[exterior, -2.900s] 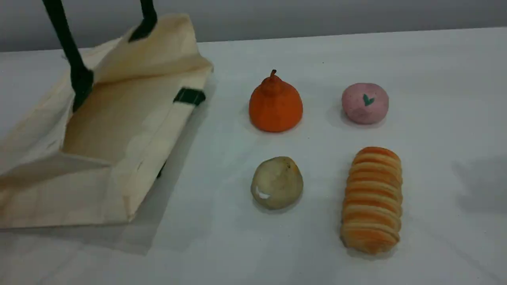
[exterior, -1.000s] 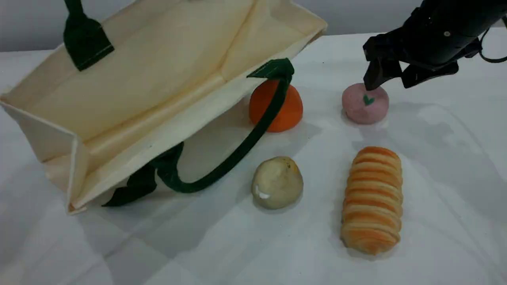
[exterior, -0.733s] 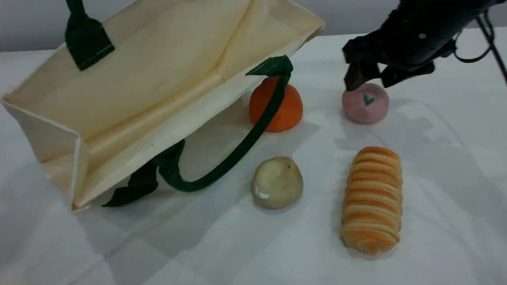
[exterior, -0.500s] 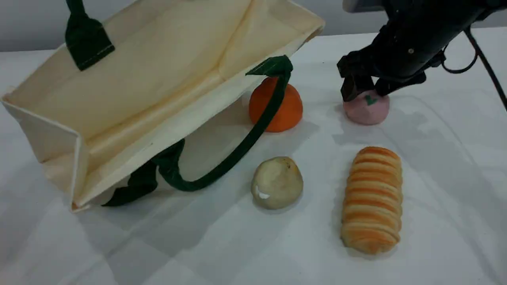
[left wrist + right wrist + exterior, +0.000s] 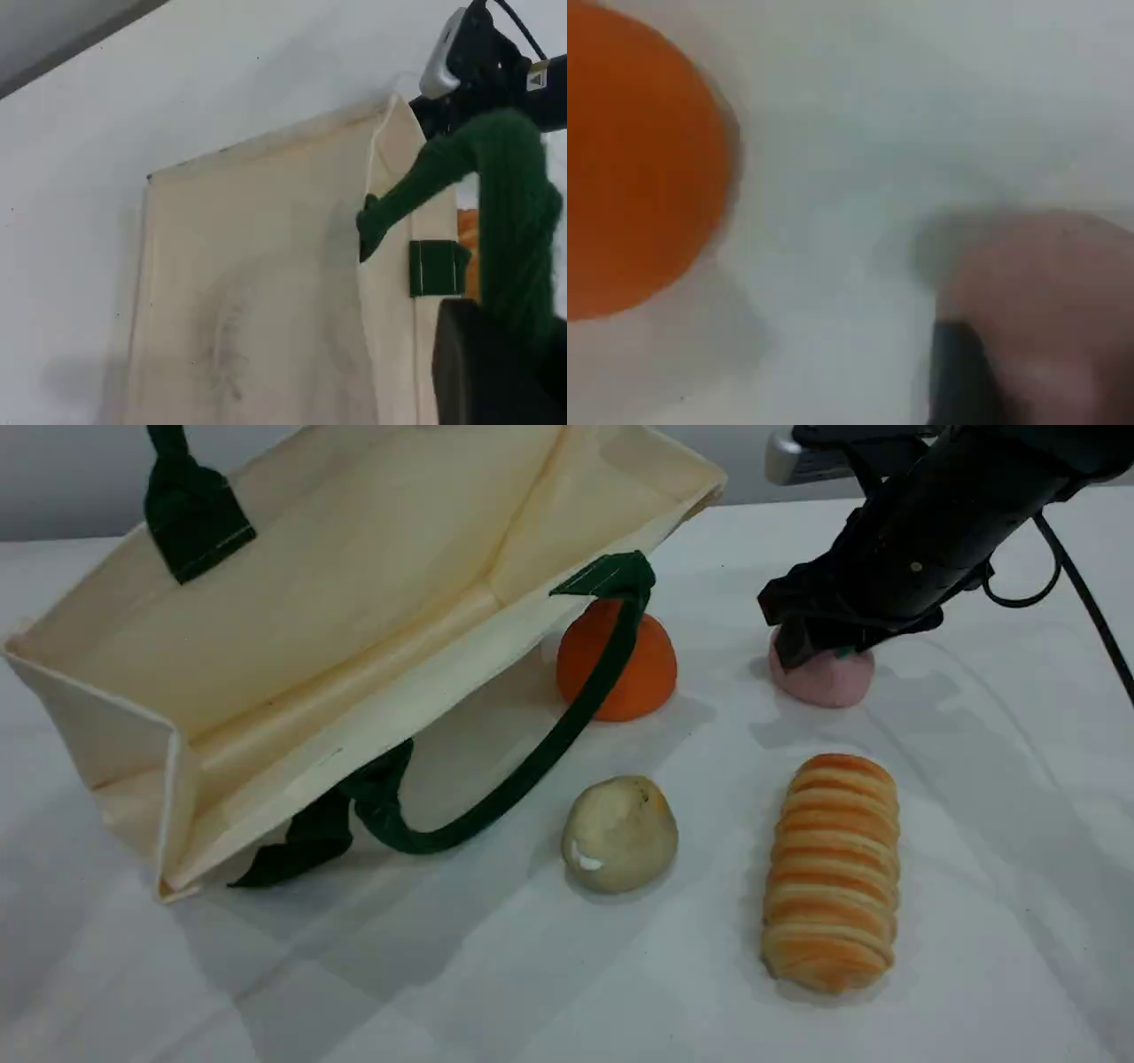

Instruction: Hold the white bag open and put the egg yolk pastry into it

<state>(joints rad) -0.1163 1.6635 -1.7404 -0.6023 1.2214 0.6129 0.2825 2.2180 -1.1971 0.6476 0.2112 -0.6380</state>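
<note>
Holding the white bag (image 5: 354,584) open by the left edge of the surface (image 5: 496,974), the left arm's jaws are pinching its green rope handle (image 5: 514,204), pressed together on it. The bag's mouth is facing the foods. The pale round food (image 5: 620,834) is lying untouched near the middle of the surface, toward the front edge. The right arm (image 5: 921,540) is resting its jaws over the pink egg yolk pastry toward the far right; whether they are pinching it cannot be told. The picking step is in hand, seemingly on the right food. The next move is calling for closing on the pastry's sides.
</note>
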